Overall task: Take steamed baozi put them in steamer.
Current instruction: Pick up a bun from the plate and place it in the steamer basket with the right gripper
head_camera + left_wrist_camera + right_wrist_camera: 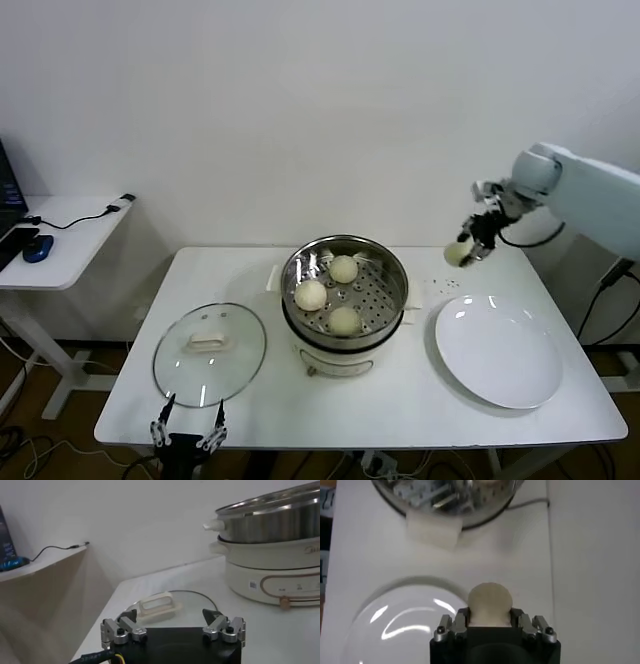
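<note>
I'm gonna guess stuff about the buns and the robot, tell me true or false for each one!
1. Three baozi sit in the steamer. True.
2. The right gripper is empty. False: it is shut on a fourth baozi, lifted above the table.
3. The white plate holds two buns. False: nothing lies on it.
4. The glass lid covers the steamer. False: it lies on the table beside it.
5. The left gripper is open near the lid. True.

the held baozi's (490, 600) underside is hidden by the right tool (490, 622).
</note>
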You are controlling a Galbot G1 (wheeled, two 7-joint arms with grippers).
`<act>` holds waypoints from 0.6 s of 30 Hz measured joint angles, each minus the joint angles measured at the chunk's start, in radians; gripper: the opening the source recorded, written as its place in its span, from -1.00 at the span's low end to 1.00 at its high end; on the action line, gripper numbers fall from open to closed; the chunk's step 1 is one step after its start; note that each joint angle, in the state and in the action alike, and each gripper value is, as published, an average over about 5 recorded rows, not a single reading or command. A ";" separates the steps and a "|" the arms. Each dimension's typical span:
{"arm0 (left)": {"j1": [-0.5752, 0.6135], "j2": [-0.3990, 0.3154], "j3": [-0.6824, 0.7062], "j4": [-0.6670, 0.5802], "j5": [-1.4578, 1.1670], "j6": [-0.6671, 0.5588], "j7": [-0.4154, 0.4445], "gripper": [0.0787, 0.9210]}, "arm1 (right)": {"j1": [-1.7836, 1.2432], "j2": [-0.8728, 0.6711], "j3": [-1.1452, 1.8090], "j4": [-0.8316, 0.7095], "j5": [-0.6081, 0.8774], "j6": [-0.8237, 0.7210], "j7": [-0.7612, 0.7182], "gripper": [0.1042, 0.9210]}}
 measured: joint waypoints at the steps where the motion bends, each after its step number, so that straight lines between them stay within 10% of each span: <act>1: 0.000 0.001 0.003 -0.001 0.002 -0.001 -0.003 0.77 | 0.024 0.020 -0.026 0.014 0.031 -0.009 0.006 0.07; 18: 0.008 0.012 0.008 -0.005 0.013 -0.018 -0.028 0.77 | 0.112 0.302 -0.254 0.153 0.315 -0.125 0.161 0.09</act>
